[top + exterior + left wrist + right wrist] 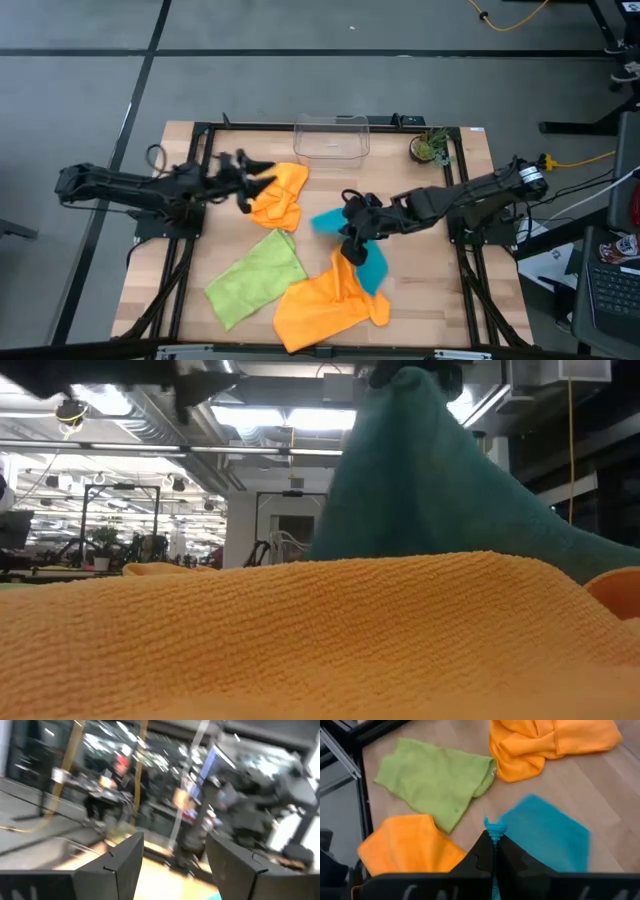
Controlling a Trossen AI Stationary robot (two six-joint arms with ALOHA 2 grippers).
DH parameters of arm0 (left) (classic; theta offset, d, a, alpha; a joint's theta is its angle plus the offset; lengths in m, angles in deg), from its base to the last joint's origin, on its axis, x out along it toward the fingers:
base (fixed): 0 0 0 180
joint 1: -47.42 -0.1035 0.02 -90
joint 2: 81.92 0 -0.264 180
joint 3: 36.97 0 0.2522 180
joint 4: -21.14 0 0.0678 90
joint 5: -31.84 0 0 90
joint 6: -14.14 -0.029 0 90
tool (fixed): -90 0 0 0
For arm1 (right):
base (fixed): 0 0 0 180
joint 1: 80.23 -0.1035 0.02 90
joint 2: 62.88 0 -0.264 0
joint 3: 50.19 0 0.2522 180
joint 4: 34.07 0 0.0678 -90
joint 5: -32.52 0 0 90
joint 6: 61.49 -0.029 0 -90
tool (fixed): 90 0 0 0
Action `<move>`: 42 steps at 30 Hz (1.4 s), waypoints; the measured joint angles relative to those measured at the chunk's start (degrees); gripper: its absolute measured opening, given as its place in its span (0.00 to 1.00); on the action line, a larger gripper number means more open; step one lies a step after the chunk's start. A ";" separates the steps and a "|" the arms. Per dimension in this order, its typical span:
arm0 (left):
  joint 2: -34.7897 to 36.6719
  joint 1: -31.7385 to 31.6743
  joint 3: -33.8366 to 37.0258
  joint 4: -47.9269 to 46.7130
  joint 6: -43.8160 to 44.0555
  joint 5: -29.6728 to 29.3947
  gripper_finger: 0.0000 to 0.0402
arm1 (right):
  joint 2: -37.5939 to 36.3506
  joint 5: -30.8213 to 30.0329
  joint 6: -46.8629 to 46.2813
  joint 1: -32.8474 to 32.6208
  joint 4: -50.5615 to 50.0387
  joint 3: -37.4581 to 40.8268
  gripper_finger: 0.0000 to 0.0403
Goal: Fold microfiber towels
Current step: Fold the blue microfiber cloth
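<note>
My right gripper [352, 234] is shut on the teal towel [372, 268] and holds it up over the middle of the table. In the low view the teal towel [430, 490] rises like a tent behind the near orange towel [300, 630]. That orange towel [325, 300] lies crumpled near the front edge, with the lime green towel [258, 278] flat to its left. A second orange towel [280, 195] lies bunched farther back. Beside its left edge my left gripper [248, 182] is raised and open, with nothing between its fingers [125, 865]. My right gripper pinches a small bunched tuft of the teal towel [494, 827] between its two shut fingers, coming from above and slanting down. The cloth [545, 837] hangs below the fingers in a spreading drape. Its lower end [374, 275] reaches the near orange towel's edge.
A clear plastic bin [331, 137] stands at the far edge of the table, and a small potted plant [432, 148] at the far right. Bare wood shows between the towels [315, 250] and along the right side [430, 290].
</note>
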 joint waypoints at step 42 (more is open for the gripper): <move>-50.58 12.54 -15.98 -19.62 -6.13 -3.36 0.52 | -0.11 -3.29 -2.68 -0.20 4.33 -0.13 0.01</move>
